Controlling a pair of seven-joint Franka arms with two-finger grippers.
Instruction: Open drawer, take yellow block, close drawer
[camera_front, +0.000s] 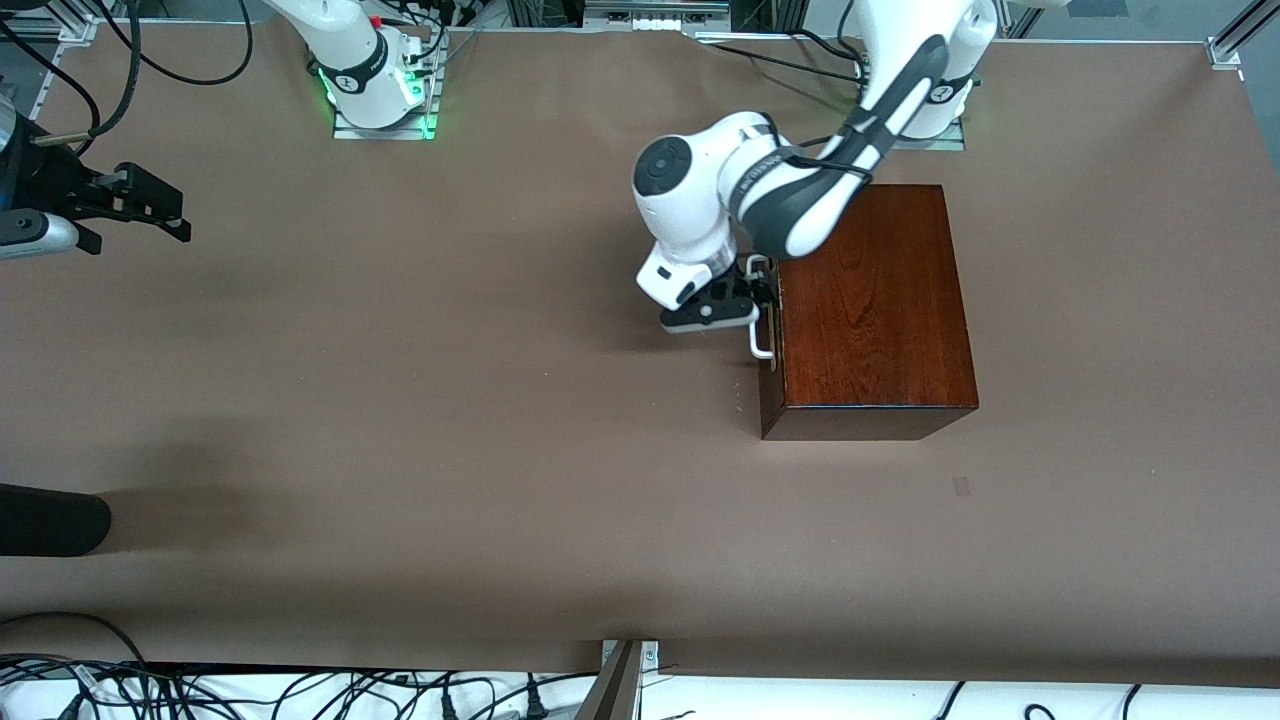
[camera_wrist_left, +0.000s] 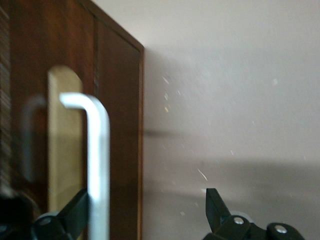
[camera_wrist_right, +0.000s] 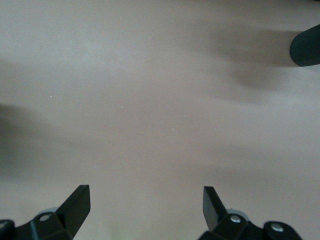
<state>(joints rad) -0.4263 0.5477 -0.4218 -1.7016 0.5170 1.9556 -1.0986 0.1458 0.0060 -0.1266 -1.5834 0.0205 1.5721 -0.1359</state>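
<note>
The glossy dark mahogany box (camera_front: 875, 300) stands toward the left arm's end of the table. Its drawer (camera_front: 772, 330) looks shut, with its dark front and white bar handle (camera_front: 760, 335) facing the right arm's end. My left gripper (camera_front: 752, 296) is open at the drawer front. In the left wrist view the handle (camera_wrist_left: 98, 160) stands between the open fingers, close beside one finger (camera_wrist_left: 75, 210); the left gripper (camera_wrist_left: 147, 202) holds nothing. The yellow block is hidden. My right gripper (camera_front: 172, 215) waits open and empty above the table's right-arm end, and the right wrist view (camera_wrist_right: 145, 200) shows bare table beneath it.
The table (camera_front: 450, 420) is covered in brown paper. A black rounded object (camera_front: 50, 520) juts in at the right arm's end, nearer the front camera; it also shows in the right wrist view (camera_wrist_right: 306, 47). Cables lie along the table's near edge (camera_front: 300, 690).
</note>
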